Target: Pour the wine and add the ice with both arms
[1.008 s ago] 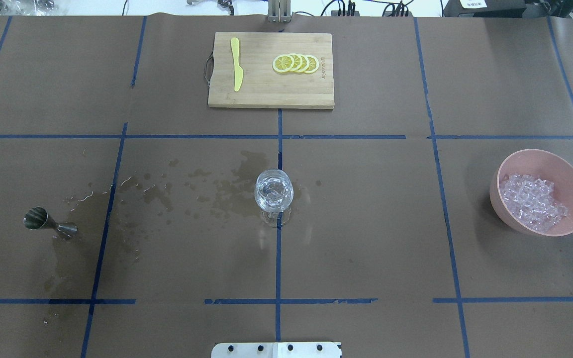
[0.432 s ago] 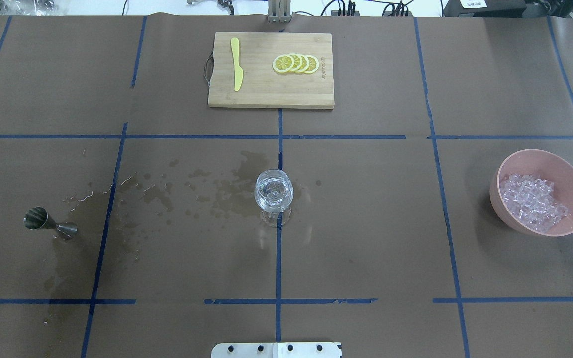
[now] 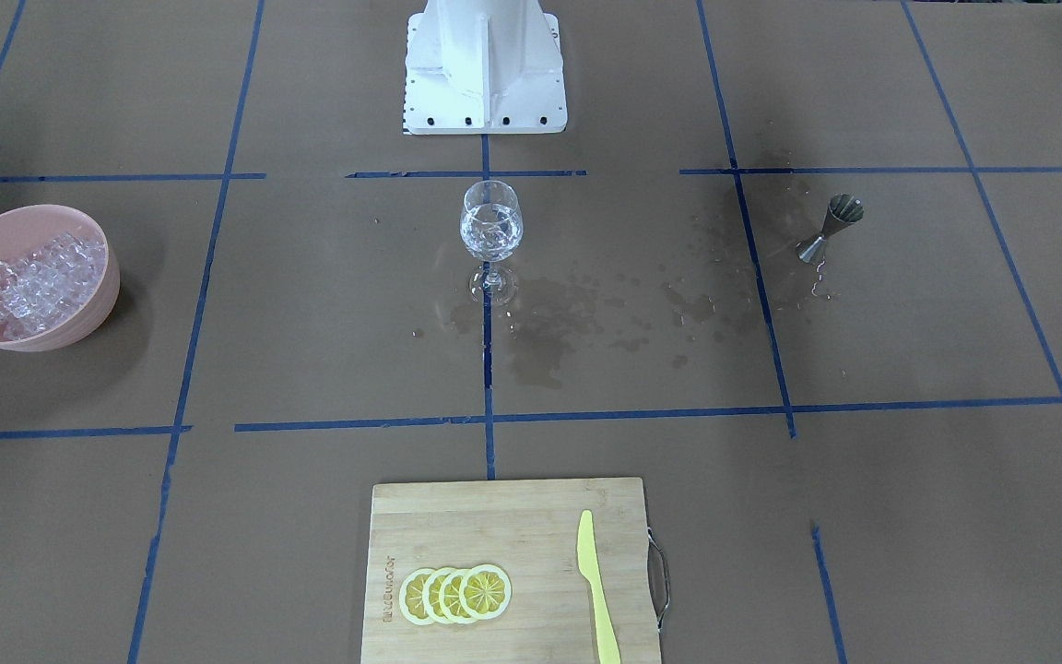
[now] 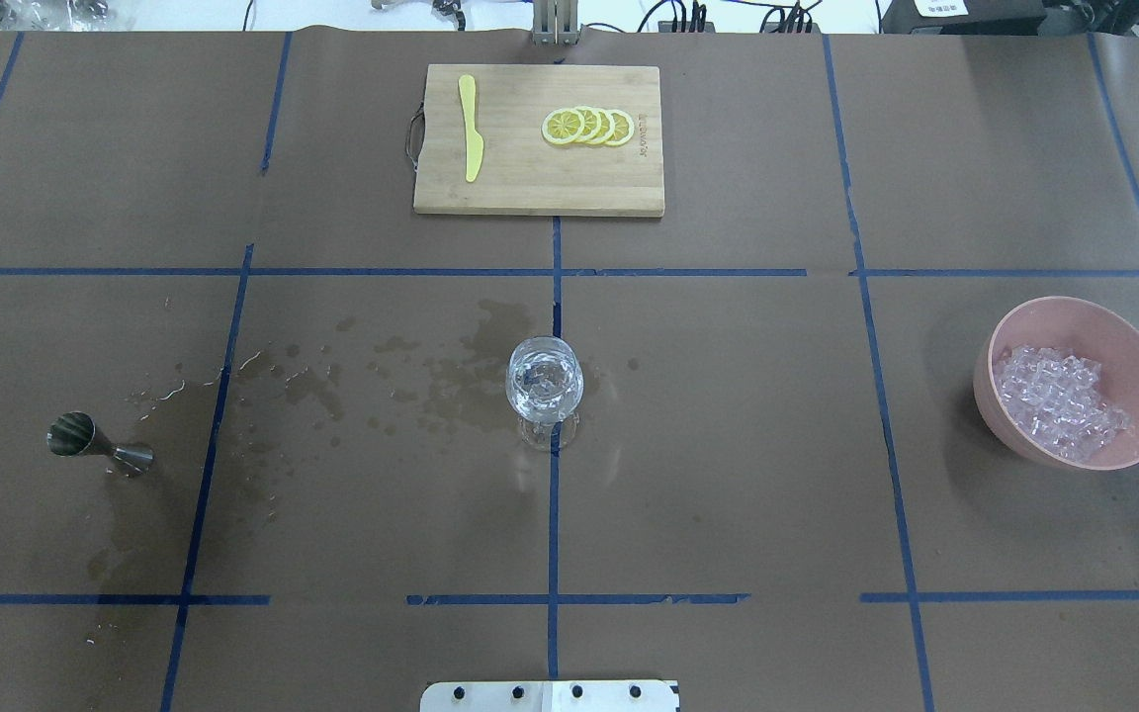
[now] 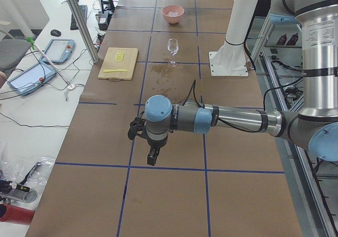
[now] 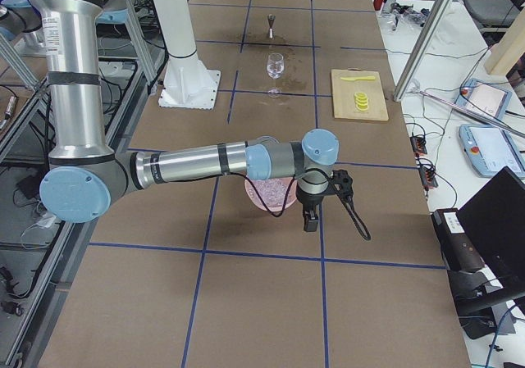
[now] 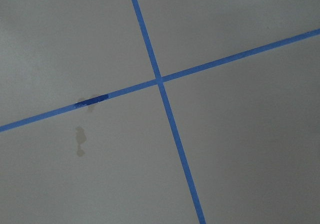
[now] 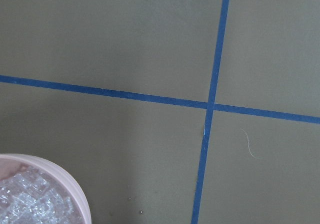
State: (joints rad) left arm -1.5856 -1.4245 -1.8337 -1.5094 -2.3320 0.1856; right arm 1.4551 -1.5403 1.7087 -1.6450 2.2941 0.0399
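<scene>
At the counter's left end our left tool (image 5: 152,157) hangs point-down over bare paper with nothing showing in it. It appears only from the side, so we cannot tell whether its fingers are spread or pressed together. Next stands the jigger (image 4: 100,447), upright near the left edge. From it wet patches (image 4: 451,381) run toward the glass (image 4: 545,381) at the counter's middle, which already looks to hold liquid and a few cubes. Most of the ice (image 4: 1059,403) lies in the bowl (image 4: 987,386) near the right edge. Our right tool (image 6: 311,218) hangs just beside that bowl, toward the right end, and its fingers are likewise impossible to judge.

We judge both additions made and the arms parking. To do that well, we hold both tools high and outboard. We steer the left clear of the jigger and the right clear of the bowl's rim, and we never cross over the glass.
</scene>
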